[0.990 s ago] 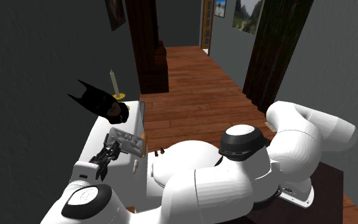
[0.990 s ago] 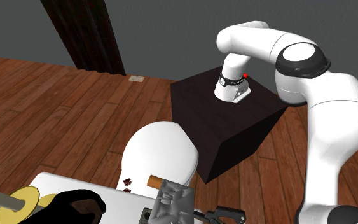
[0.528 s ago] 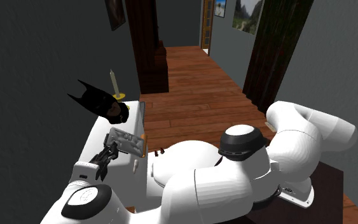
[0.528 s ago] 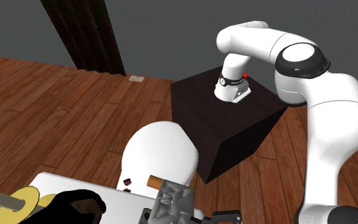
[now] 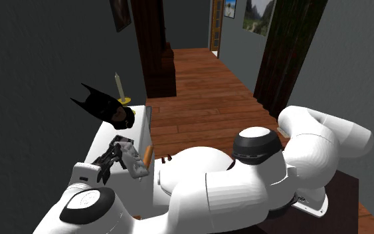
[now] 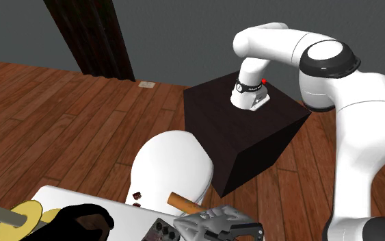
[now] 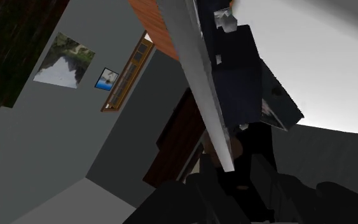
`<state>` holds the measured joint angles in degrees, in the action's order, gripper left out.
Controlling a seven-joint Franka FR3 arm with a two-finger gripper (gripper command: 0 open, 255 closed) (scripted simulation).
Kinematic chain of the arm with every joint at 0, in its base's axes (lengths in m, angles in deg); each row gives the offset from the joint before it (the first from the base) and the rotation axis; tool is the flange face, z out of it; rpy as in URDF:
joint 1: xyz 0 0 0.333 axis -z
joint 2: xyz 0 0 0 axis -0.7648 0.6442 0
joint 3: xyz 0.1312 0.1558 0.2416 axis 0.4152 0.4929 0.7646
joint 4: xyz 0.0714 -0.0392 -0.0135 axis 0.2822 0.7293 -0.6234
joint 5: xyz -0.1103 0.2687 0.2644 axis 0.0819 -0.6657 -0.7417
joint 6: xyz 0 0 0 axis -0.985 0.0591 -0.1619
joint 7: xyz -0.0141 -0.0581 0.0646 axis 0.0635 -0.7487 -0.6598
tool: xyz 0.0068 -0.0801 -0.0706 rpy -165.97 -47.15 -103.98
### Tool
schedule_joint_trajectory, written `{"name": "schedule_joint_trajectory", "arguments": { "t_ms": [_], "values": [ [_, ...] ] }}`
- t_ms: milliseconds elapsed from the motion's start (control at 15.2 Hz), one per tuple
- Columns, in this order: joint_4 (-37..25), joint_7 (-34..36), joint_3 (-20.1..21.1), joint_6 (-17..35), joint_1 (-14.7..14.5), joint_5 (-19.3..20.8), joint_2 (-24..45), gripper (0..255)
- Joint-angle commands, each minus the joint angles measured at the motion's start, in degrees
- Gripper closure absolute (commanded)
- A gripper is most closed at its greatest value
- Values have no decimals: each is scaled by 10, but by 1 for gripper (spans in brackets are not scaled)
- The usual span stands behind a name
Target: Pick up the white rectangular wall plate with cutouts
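Wall plate (image 5: pixel 133 159) now tilted up, clasped in claw (image 5: pixel 117 154)

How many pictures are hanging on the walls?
3. A dark picture hangs at the shoulder view's upper left, a small blue picture hangs beside the far doorframe, and a landscape picture hangs just right of it. Others may be hidden.

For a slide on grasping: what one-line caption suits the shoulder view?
Black pincer clasps the tilted wall plate at a white table, near a bat mask and candle.
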<state>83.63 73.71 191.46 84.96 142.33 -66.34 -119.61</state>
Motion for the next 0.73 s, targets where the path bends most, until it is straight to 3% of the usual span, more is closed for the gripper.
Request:
{"name": "schedule_joint_trajectory", "arguments": {
  "t_ms": [0, 660],
  "values": [
    [3, -7, -4, -1, -2, 3, 8, 255],
    [9, -34, -19, -6, -10, 14, 38, 255]
  ]
}}
